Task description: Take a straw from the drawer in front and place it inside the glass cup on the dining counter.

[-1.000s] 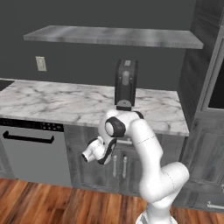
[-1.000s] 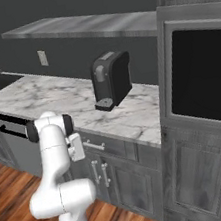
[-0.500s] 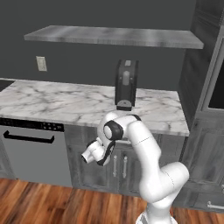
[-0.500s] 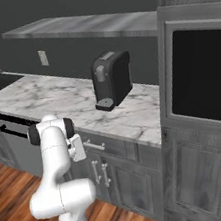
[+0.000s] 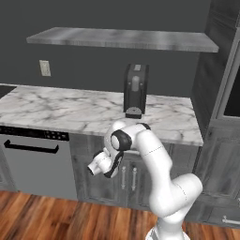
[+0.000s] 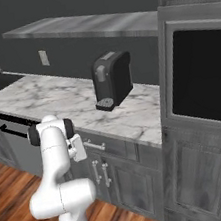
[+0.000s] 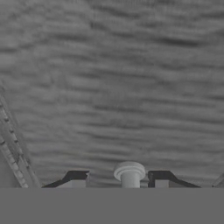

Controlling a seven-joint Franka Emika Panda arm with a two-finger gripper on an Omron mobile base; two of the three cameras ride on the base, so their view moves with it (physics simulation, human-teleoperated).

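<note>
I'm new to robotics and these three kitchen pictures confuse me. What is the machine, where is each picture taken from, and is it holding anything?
It is a white robot arm on a driving base, in a rendered kitchen. Two pictures come from cameras on the base, behind the arm to its left and right. They show a marble counter with a dark coffee machine on it and grey cabinets below. The third looks along the gripper: its two dark fingertips sit either side of the drawer's silver handle, against the grey drawer front. The drawer is not yet open. The frames do not show whether the fingers already press the handle.
</note>
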